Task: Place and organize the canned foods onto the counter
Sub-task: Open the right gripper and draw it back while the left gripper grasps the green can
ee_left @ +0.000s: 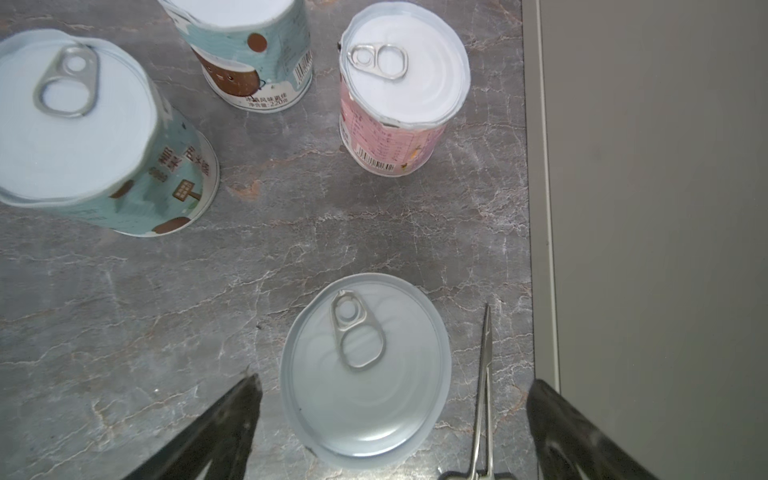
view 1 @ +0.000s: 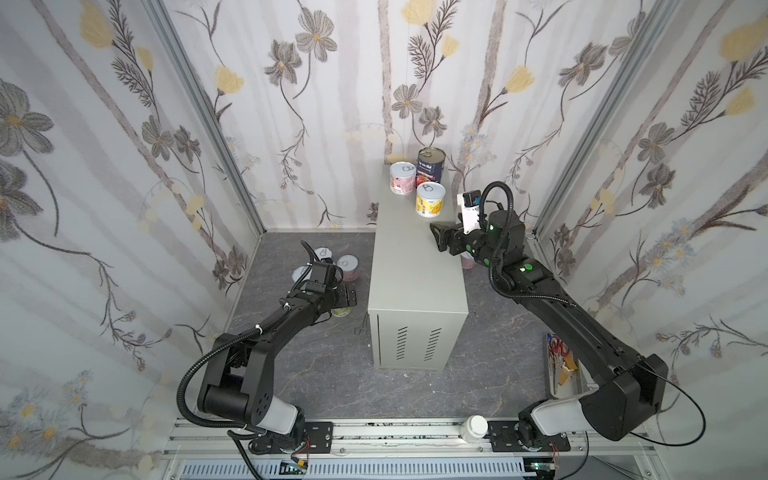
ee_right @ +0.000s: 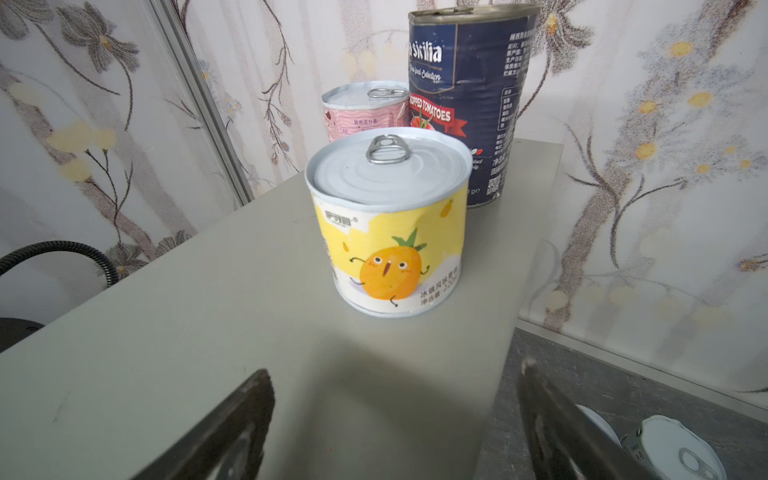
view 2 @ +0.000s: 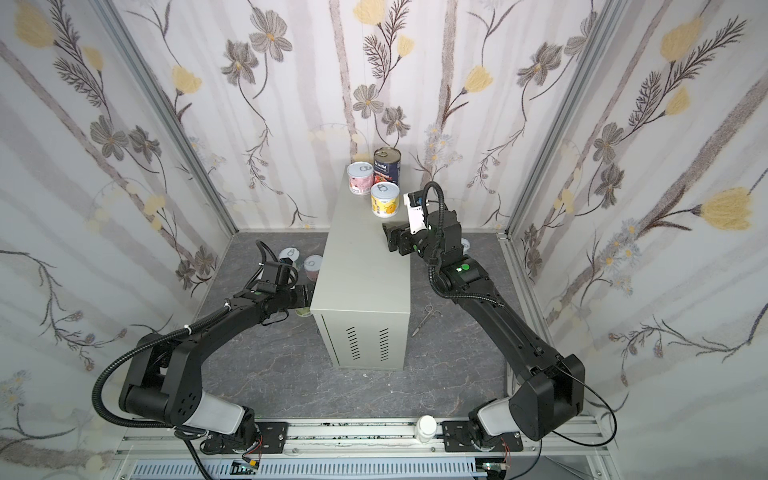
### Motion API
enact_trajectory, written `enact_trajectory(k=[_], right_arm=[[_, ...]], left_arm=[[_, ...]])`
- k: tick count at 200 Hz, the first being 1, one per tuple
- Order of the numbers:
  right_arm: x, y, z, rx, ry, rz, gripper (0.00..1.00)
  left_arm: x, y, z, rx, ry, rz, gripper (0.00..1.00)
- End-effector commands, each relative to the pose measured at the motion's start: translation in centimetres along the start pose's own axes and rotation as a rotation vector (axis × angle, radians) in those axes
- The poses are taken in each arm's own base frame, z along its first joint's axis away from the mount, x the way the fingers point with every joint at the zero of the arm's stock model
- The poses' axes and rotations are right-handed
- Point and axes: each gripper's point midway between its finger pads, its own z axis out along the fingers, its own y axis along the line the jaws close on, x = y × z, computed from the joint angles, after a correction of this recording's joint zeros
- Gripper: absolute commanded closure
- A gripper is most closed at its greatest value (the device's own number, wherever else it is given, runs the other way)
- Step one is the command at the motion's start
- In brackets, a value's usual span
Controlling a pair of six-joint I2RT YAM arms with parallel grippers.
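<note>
The right gripper [ee_right: 395, 370] hangs open and empty, the yellow can [ee_right: 390, 232] upright on the counter [ee_right: 208, 311] just beyond its fingertips, while the left gripper [ee_left: 397, 380], spread wide and empty, straddles a short can [ee_left: 365, 374], where the scissors [ee_left: 484, 374] just inside one finger might get pinched too.

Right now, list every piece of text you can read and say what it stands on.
"sicilia": tall tomato can, dark-blue upper label.
"HOPPED TOMATOES": same can's red banner; the first letter is cut off at the can's left side.
Chinese print on the yellow can and the blue floor can: too small or blurred to read.
</note>
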Motion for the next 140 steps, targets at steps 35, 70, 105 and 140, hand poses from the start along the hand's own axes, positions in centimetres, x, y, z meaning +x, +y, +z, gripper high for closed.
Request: enact_trajectory(k=[35,70,105,140], right_arm=[[-0.2,-1.3,-2.5,0.057,-0.03,-0.01,0.07],[-0.1,-1.8,-2.9,0.061,-0.038,-0.005,0.07],[-0.5,-0.7,-3.5,-0.013,-0.085,-0.006,0.05],[-0.7,-1.2,-3.8,0.005,-0.106,0.006,0.04]], left_arm=[[0.3,0.9,1.4,-0.06,0.027,-0.027,0.0],[1.1,1.7,2.5,-0.109,0.059,-0.031,0.0],[1.0,1.5,3.4,-0.108,0.067,-0.03,0.0],[0.9,1.5,4.1,-0.113,0.073,-0.025,0.06]])
